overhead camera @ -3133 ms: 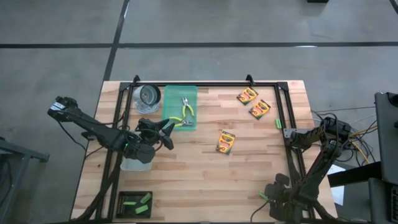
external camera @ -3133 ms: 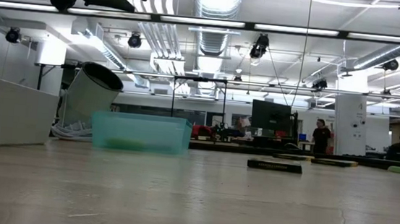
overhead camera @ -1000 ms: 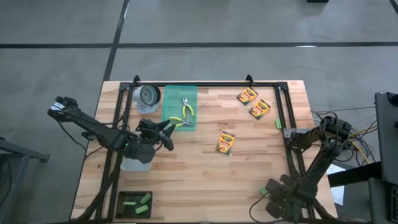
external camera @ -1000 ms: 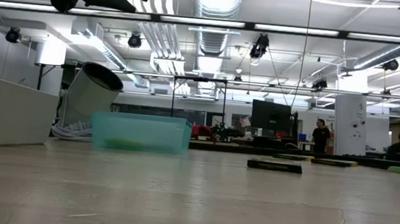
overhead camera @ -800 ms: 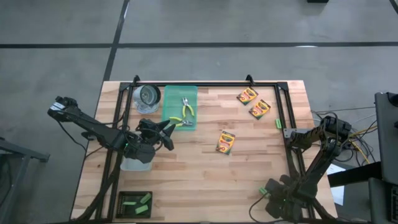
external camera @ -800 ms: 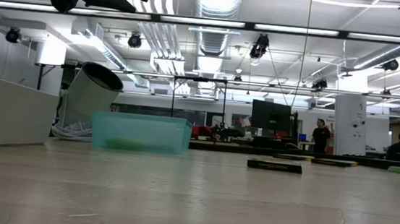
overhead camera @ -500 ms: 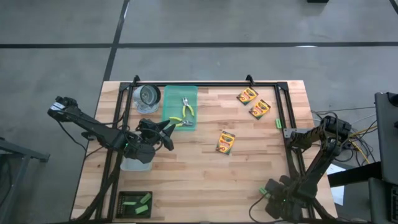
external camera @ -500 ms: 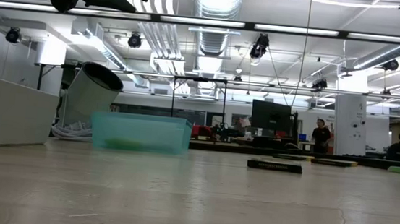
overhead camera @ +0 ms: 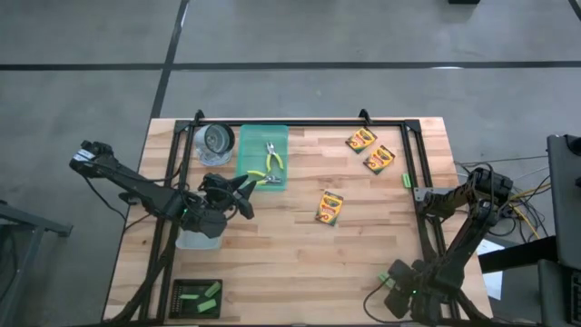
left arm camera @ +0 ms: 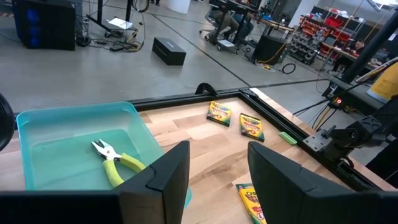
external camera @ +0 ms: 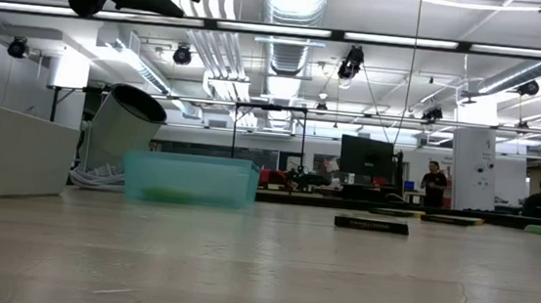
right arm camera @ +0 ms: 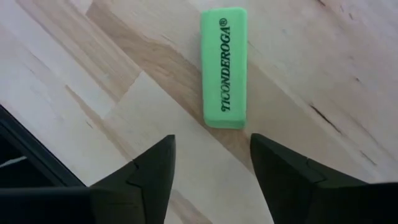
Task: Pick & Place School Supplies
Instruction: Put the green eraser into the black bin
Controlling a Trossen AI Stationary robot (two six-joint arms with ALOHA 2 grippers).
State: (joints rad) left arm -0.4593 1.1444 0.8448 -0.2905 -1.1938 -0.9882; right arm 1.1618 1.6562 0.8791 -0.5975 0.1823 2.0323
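We see a pale butcher-block wooden table [overhead camera: 290, 245] edged by a thin black metal frame [overhead camera: 300, 123]. At its far left part lies a translucent teal plastic tray [overhead camera: 252, 145], and just beside that, nearer the corner, a grey round canister [overhead camera: 216, 141] that stands tilted in the low view. A clear plastic bin [overhead camera: 195, 241] sits near the left edge, and 1 small flat black tray [overhead camera: 195, 311] rests at the near left corner. Beyond the table we see a grey concrete floor with 1 black box [left arm camera: 168, 51], a dark monitor [external camera: 363, 160], a standing person [external camera: 433, 185] and a silver ceiling duct [external camera: 288, 6].
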